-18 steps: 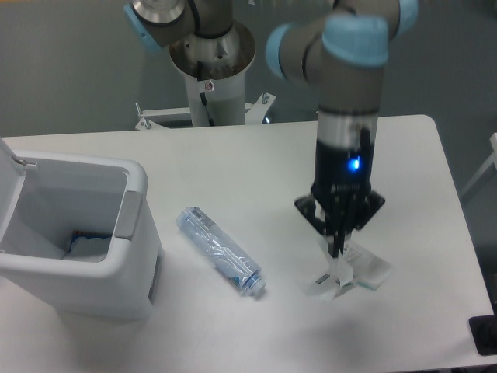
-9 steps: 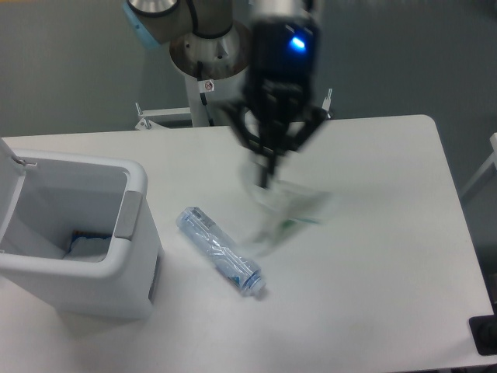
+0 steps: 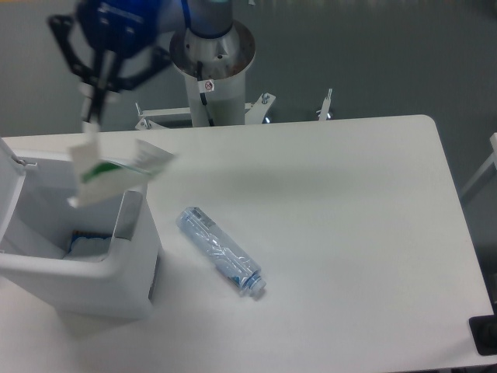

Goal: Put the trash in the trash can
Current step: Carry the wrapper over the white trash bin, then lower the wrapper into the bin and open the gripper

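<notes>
The gripper [image 3: 93, 116] hangs above the open trash can [image 3: 116, 260], jaws clamped on the wrapper [image 3: 109, 172] — the bottle [image 3: 221, 251] lies on the white surface [image 3: 342, 233] beside the bin.

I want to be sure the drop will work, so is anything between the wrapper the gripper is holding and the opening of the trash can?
Nothing visible is. The wrapper hangs from the gripper above the trash can, whose lid is flipped open, so the opening below is unobstructed.
</notes>
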